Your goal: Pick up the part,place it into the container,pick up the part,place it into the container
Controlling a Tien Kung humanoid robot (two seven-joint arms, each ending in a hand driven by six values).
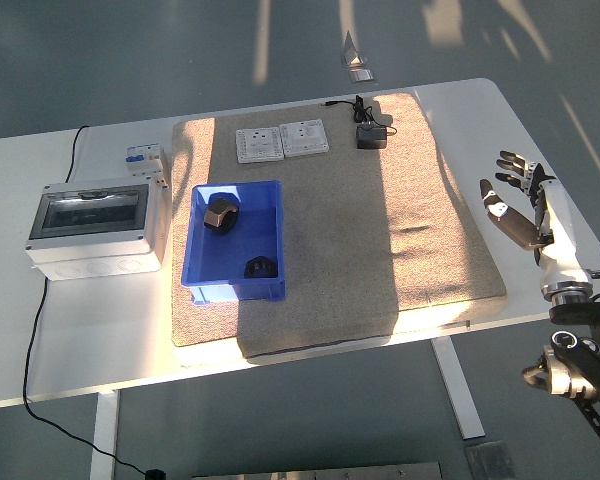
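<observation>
A blue container [195, 262] sits on the left part of the beige mat [380, 240]. Inside it lie two dark parts: a brown-black one [220, 213] at the far end and a small black one [259, 267] near the front. My right hand [520, 205] is off to the right, over the table's right edge, fingers spread and empty, far from the container. My left arm is out of view.
A grey electrical box [95, 225] with a clear lid stands at the left, a small breaker [144, 157] behind it. Two white switch plates [282, 141] and a black adapter [371, 136] lie at the mat's far edge. A cable [35, 330] runs off the table's left front.
</observation>
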